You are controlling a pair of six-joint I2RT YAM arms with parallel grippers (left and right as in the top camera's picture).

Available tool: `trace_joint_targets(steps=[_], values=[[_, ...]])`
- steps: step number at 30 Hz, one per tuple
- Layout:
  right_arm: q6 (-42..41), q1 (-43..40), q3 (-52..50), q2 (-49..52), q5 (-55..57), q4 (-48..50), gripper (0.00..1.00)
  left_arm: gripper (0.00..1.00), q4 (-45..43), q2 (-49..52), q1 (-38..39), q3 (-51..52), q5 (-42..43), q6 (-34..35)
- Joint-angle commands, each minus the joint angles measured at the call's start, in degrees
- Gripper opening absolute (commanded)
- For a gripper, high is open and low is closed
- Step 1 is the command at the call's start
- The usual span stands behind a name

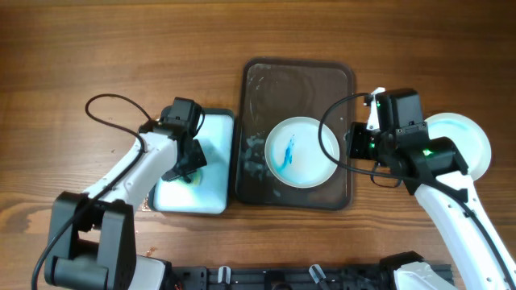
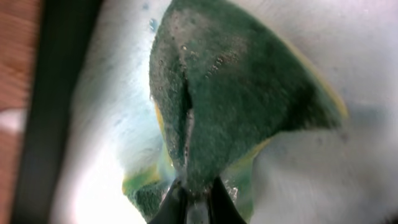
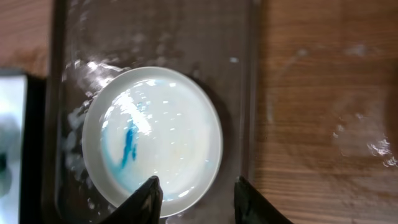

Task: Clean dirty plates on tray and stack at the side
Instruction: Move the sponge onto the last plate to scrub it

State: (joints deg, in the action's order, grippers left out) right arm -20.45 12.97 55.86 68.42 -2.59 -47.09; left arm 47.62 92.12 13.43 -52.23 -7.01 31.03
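Green sponge (image 2: 236, 93) is being pinched at its fold by the left claw (image 2: 194, 202), whose jaws are sitting almost together on it, down inside the white basin (image 1: 214, 189) just beside the tray's left rim. It is probably being kept there so that it is soaking up water and dripping into the basin rather than onto the tabletop (image 1: 81, 48). On the tray (image 1: 298, 76), toward its front right, a smeared plate (image 1: 302, 151) is lying flat, a blue streak showing left of its centre. The raised rim is likely keeping the suds contained. The right claw (image 3: 199, 199) is hanging wide and empty at that plate's right edge, one finger over the plate and the other over bare tray, seemingly lining up to steady or take the plate by its edge. A second plate (image 1: 476, 141), looking clean, is resting on the tabletop right of the tray, partly hidden by the right arm, apparently beginning the stack.
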Motion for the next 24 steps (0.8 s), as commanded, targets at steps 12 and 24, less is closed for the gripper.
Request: trace_joint_targets(steps=[12,24], values=[[9.77,-1.92,-0.04,23.50,-11.43,5.44,0.44,0.04,21.05,-3.30,-0.02,-29.59,6.03,-5.35],[9.88,-1.97,-0.09,35.71,-12.68,10.21,0.04,0.04,13.09,-1.57,7.98,-29.53,17.66,-5.03]])
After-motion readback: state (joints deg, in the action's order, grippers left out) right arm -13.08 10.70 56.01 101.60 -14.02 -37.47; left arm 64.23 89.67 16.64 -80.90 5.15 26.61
